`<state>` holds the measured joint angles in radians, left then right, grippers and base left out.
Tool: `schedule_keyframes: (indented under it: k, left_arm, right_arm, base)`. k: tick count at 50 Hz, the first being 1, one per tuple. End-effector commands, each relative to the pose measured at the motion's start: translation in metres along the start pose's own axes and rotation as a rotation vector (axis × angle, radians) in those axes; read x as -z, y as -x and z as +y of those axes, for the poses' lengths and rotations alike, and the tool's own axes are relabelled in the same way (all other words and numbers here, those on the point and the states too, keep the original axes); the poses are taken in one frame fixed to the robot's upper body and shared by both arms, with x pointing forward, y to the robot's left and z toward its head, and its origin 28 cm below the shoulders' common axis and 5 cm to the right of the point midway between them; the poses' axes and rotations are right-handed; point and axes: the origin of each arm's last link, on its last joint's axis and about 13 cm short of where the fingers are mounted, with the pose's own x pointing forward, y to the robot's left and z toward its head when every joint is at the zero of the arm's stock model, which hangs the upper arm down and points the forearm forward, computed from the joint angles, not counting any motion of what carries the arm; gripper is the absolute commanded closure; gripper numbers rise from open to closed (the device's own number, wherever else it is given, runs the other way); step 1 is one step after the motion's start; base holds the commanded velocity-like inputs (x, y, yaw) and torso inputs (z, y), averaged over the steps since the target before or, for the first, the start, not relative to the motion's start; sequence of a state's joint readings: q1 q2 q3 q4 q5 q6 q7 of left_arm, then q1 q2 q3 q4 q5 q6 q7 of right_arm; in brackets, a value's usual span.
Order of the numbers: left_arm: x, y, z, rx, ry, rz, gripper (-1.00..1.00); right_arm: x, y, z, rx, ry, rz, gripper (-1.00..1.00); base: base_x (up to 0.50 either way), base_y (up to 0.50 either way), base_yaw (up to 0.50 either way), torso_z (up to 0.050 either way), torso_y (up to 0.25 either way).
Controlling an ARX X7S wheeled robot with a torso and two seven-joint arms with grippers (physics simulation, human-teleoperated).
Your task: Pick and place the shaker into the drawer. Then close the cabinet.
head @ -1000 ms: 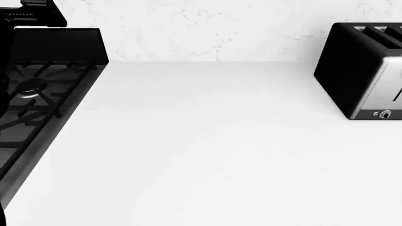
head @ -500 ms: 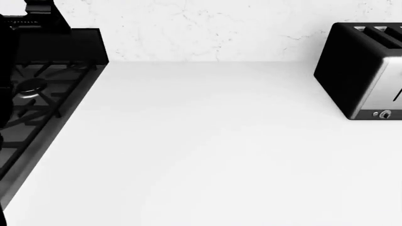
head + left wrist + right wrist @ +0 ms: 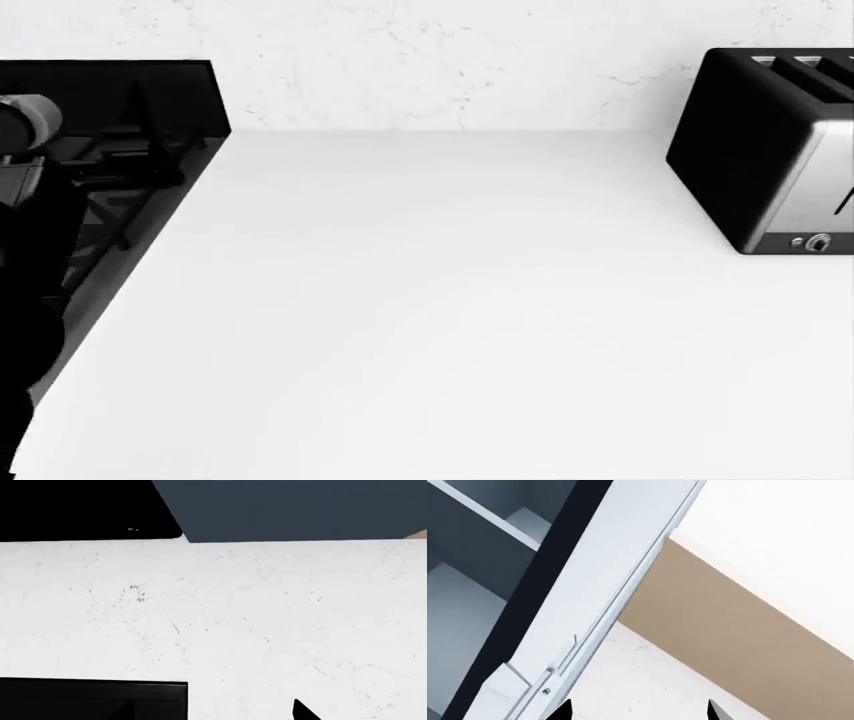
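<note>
The shaker is not in any view. In the head view my left arm hangs dark over the stove at the left edge; its gripper shows there. In the left wrist view the left gripper faces a white marbled wall; one dark fingertip shows, the other blends into a black block, and nothing is between them. My right gripper is open and empty, with both tips wide apart. Beyond it is an open blue-grey cabinet compartment with pale inner panels, possibly the drawer, and its pale edge.
A black stove borders the white counter on the left. A black and steel toaster stands at the back right. A blue-grey panel is above the wall in the left wrist view. A tan wall strip lies beside the cabinet.
In the head view my left arm has come down from the top left corner and now covers more of the stove. The counter and toaster are unchanged.
</note>
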<state>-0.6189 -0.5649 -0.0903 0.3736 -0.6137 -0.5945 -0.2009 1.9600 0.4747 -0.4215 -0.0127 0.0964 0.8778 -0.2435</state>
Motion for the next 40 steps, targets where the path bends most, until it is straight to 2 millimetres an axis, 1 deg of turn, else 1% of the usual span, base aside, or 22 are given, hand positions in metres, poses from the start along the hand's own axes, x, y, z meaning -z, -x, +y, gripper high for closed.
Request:
schedule_keyframes:
  k: [1, 5, 11, 17, 24, 32, 40]
  left_arm:
    - [0.015, 0.022, 0.003, -0.02, 0.007, 0.058, -1.0]
    - [0.02, 0.029, 0.004, -0.026, 0.012, 0.074, -1.0]
    - [0.03, 0.04, 0.005, -0.033, 0.02, 0.107, -1.0]
    - [0.039, 0.054, 0.004, -0.03, 0.032, 0.144, -1.0]
    - [0.046, 0.066, 0.004, -0.033, 0.045, 0.177, -1.0]
    - [0.051, 0.072, 0.003, -0.034, 0.052, 0.197, -1.0]
    - [0.052, 0.075, 0.003, -0.033, 0.057, 0.207, -1.0]
  right_arm:
    - [0.011, -0.037, 0.046, -0.187, -0.058, 0.003, -1.0]
    - [0.016, -0.046, 0.058, -0.216, -0.081, -0.001, -1.0]
    - [0.02, -0.056, 0.07, -0.252, -0.096, -0.008, -1.0]
    - [0.024, -0.066, 0.08, -0.279, -0.099, -0.008, -1.0]
    - [0.029, -0.078, 0.088, -0.299, -0.106, -0.002, -1.0]
    - [0.037, -0.085, 0.097, -0.315, -0.115, 0.01, -1.0]
    - [0.037, -0.096, 0.104, -0.335, -0.123, 0.0, -1.0]
  base:
    - [0.0, 0.0, 0.0, 0.0, 0.0]
    - [0.0, 0.0, 0.0, 0.0, 0.0]
    - [0.0, 0.0, 0.0, 0.0, 0.0]
    - [0.0, 0.0, 0.0, 0.002, 0.0]
    - [0.01, 0.0, 0.01, 0.002, 0.0]
    - [0.01, 0.0, 0.01, 0.003, 0.0]
    - [0.01, 0.0, 0.01, 0.001, 0.0]
